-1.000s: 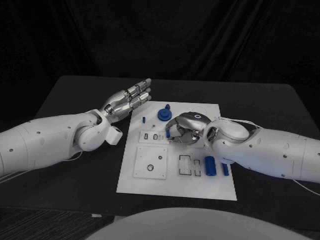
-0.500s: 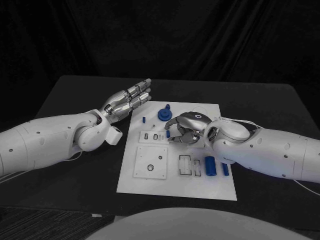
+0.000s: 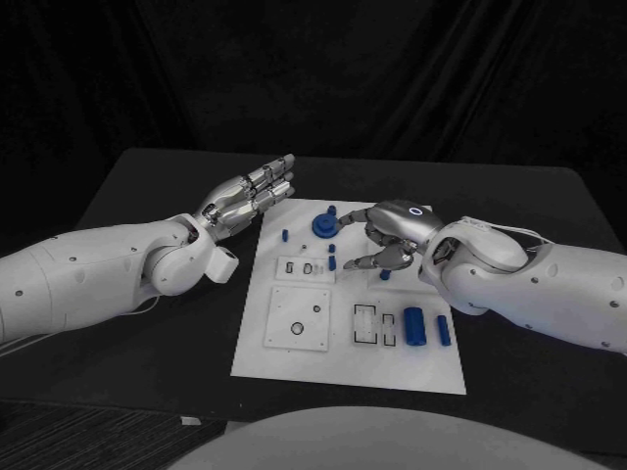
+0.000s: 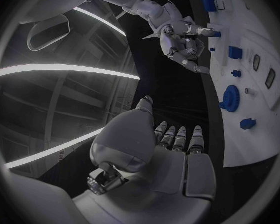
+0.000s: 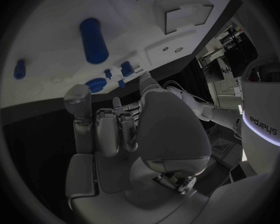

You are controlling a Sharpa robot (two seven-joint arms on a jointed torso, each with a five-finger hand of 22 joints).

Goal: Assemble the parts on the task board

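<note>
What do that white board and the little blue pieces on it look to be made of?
The task board looks like matte white plastic, judging by its flat, even surface and cut-out slots. The blue parts look like moulded or printed plastic, with uniform colour and soft sheen. Neither is certain from looks alone.

The flat white task board [image 3: 345, 352] looks like smooth matt plastic. The small blue parts [image 3: 414, 324] on it look like plain matt plastic too. Both silver hands, left [image 3: 247, 194] and right [image 3: 389, 235], have a metallic sheen. The black counter [image 3: 144, 343] is dull and even.

Task board [image 3: 399, 367] on black table [image 3: 144, 333]
</note>
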